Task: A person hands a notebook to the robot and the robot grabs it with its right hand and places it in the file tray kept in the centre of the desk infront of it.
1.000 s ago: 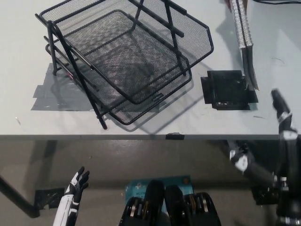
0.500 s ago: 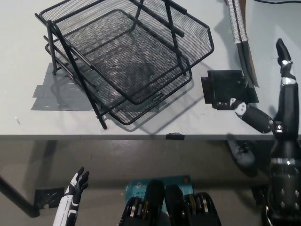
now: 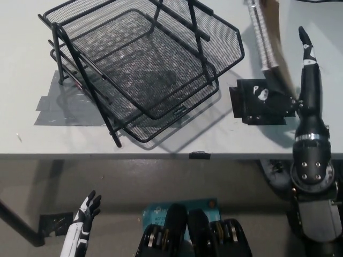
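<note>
The black wire-mesh file tray (image 3: 161, 59), with stacked tiers, stands on the white desk (image 3: 177, 142) at centre-left. A spiral-bound notebook (image 3: 266, 40) with a brown cover hangs in from the top right edge, its lower end near the black square. My black right hand (image 3: 300, 88) is raised over the desk's right side just right of the notebook. It is open, with one finger (image 3: 305, 43) pointing up and the thumb (image 3: 261, 94) spread left under the notebook's lower end. My white left hand (image 3: 86, 211) rests open at the lower left, below the desk edge.
A black square patch (image 3: 252, 110) lies on the desk under my right hand. Grey tape (image 3: 56, 110) is stuck left of the tray's feet. The desk's front edge (image 3: 161, 155) runs across the middle of the view, with floor below it.
My right arm has moved forward, farther over the desk, beside the notebook. The notebook's lower end has shifted slightly left. The left hand has stayed still.
</note>
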{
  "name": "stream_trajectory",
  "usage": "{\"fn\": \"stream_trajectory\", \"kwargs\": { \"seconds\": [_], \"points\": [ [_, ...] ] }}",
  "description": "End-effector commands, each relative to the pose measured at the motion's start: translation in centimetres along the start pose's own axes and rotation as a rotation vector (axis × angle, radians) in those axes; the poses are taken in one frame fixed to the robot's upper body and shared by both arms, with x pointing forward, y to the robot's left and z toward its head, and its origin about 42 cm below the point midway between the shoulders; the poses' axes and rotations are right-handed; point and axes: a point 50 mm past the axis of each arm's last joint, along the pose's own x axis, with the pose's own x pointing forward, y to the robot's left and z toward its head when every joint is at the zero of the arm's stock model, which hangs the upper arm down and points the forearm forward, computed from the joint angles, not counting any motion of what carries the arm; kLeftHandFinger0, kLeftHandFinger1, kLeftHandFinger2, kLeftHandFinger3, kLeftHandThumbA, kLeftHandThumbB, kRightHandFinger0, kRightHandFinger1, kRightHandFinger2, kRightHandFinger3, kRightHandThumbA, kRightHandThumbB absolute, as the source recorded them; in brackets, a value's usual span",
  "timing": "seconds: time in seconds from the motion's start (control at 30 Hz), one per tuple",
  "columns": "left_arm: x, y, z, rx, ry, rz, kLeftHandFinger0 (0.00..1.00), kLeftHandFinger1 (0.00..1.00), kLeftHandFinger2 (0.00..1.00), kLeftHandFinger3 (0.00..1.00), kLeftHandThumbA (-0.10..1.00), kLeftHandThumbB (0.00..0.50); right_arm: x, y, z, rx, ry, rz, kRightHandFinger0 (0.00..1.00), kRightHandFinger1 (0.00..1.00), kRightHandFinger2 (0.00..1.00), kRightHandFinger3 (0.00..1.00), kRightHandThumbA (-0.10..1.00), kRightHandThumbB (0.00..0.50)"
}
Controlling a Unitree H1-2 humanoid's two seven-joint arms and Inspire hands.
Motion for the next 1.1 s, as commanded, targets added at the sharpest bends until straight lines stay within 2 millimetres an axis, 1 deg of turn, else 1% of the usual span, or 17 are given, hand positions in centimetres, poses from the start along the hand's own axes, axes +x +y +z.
{"fn": "stream_trajectory", "kwargs": {
  "seconds": [0.0,0.03,0.1,0.17,0.2,0.27,0.3,0.4,0.43,0.53,0.57,0.63,0.67,0.73,0.87,1.0,1.07],
  "points": [
    [0.2,0.7,1.0,0.018,-0.058,0.026,1.0,1.0,1.0,1.0,1.0,0.415,4.3,-0.7,3.3,-0.028,-0.163,-0.1,1.0,1.0,1.0,1.0,1.0,0.319],
    [0.2,0.7,1.0,0.022,-0.06,0.026,1.0,1.0,1.0,1.0,1.0,0.414,4.7,-0.6,3.4,-0.027,-0.163,-0.101,1.0,1.0,1.0,1.0,1.0,0.336],
    [0.2,0.7,1.0,0.027,-0.062,0.024,1.0,1.0,1.0,1.0,1.0,0.411,5.1,-0.5,3.6,-0.024,-0.165,-0.101,1.0,1.0,1.0,1.0,1.0,0.347],
    [0.3,0.7,1.1,0.027,-0.068,0.023,1.0,1.0,1.0,1.0,1.0,0.402,5.3,-0.3,3.8,-0.02,-0.167,-0.098,1.0,1.0,1.0,1.0,1.0,0.347],
    [0.3,0.6,1.1,0.024,-0.065,0.024,1.0,1.0,1.0,1.0,1.0,0.411,5.3,-0.2,4.0,-0.016,-0.17,-0.095,1.0,1.0,1.0,1.0,1.0,0.333],
    [0.4,0.7,1.1,0.021,-0.062,0.026,1.0,1.0,1.0,1.0,1.0,0.404,5.3,0.3,4.6,-0.015,-0.186,-0.091,1.0,1.0,1.0,1.0,1.0,0.31],
    [0.4,0.7,1.2,0.023,-0.062,0.024,1.0,1.0,1.0,1.0,1.0,0.399,5.1,0.4,4.7,-0.021,-0.188,-0.09,1.0,1.0,1.0,1.0,1.0,0.309],
    [0.6,0.7,1.3,0.016,-0.069,0.025,1.0,1.0,1.0,1.0,1.0,0.399,5.0,1.0,5.0,-0.051,-0.206,-0.094,1.0,1.0,1.0,1.0,1.0,0.337],
    [0.6,0.7,1.3,0.017,-0.067,0.027,1.0,1.0,1.0,1.0,1.0,0.406,4.8,1.2,5.0,-0.06,-0.208,-0.09,1.0,1.0,1.0,1.0,1.0,0.343],
    [0.7,0.7,1.3,0.02,-0.076,0.03,1.0,1.0,1.0,1.0,1.0,0.39,5.0,1.3,4.8,-0.086,-0.21,-0.093,1.0,1.0,1.0,1.0,1.0,0.347],
    [0.7,0.7,1.3,0.023,-0.077,0.029,1.0,1.0,1.0,1.0,1.0,0.383,5.2,1.4,4.6,-0.1,-0.206,-0.101,1.0,1.0,1.0,1.0,1.0,0.334],
    [0.7,0.7,1.3,0.03,-0.08,0.029,1.0,1.0,1.0,1.0,1.0,0.375,5.4,1.4,4.4,-0.102,-0.201,-0.107,1.0,1.0,1.0,1.0,1.0,0.337],
    [0.7,0.7,1.3,0.031,-0.081,0.028,1.0,1.0,1.0,1.0,1.0,0.375,5.5,1.4,4.2,-0.1,-0.197,-0.107,1.0,1.0,1.0,1.0,1.0,0.329],
    [1.0,1.0,1.5,0.031,-0.089,0.026,1.0,1.0,1.0,1.0,1.0,0.371,5.8,1.5,3.9,-0.108,-0.182,-0.103,1.0,1.0,1.0,1.0,1.0,0.339],
    [0.9,1.0,1.5,0.021,-0.079,0.027,1.0,1.0,1.0,1.0,1.0,0.391,5.5,1.7,3.7,-0.109,-0.181,-0.089,1.0,1.0,1.0,1.0,0.97,0.318],
    [0.9,1.0,1.4,0.016,-0.074,0.028,1.0,1.0,1.0,1.0,1.0,0.38,5.7,1.8,3.5,-0.111,-0.17,-0.083,1.0,1.0,1.0,1.0,0.97,0.327],
    [1.0,1.0,1.4,0.017,-0.081,0.029,1.0,1.0,1.0,1.0,1.0,0.385,6.1,1.7,3.3,-0.135,-0.17,-0.085,1.0,1.0,1.0,1.0,0.98,0.32]
  ]
}}
